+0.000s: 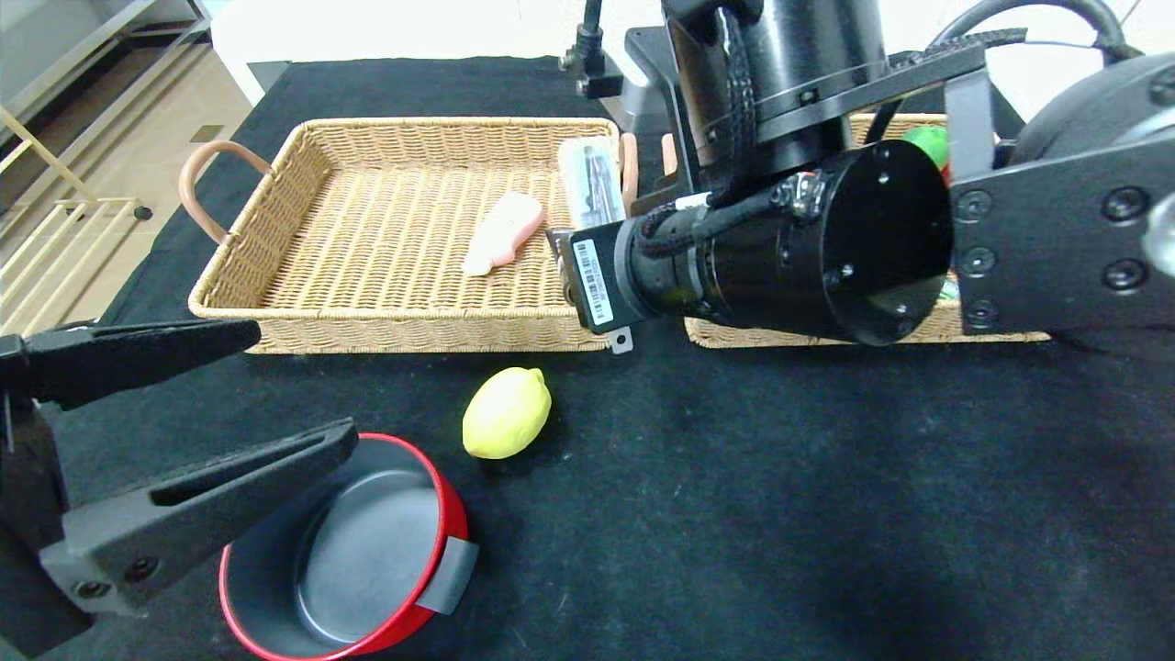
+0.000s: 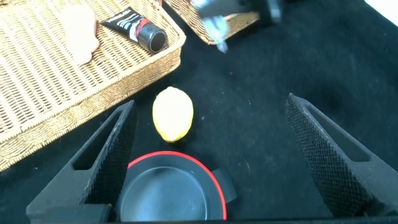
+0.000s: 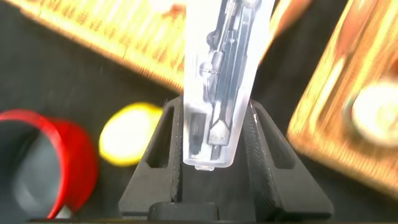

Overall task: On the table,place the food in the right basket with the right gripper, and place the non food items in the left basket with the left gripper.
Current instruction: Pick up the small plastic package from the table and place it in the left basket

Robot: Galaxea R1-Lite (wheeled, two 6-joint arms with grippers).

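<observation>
My right gripper [image 1: 587, 225] is shut on a clear plastic case [image 1: 590, 184] holding a drawing compass, and holds it over the right end of the left wicker basket [image 1: 275, 321]. The right wrist view shows the case [image 3: 224, 74] upright between my right gripper [image 3: 214, 109] fingers. A yellow lemon [image 1: 507, 412] lies on the black cloth in front of the left basket. A red pot [image 1: 358, 551] stands at the front left. My left gripper [image 1: 303, 386] is open and empty above the pot, with the lemon [image 2: 173, 114] and the pot [image 2: 168, 193] ahead of it [image 2: 210, 106].
The left basket holds a pink item [image 1: 503, 231] and a black tube [image 2: 138, 28] near its corner. The right basket [image 1: 780, 338] is mostly hidden behind my right arm; a green item [image 1: 927, 142] shows in it. Black cloth covers the table.
</observation>
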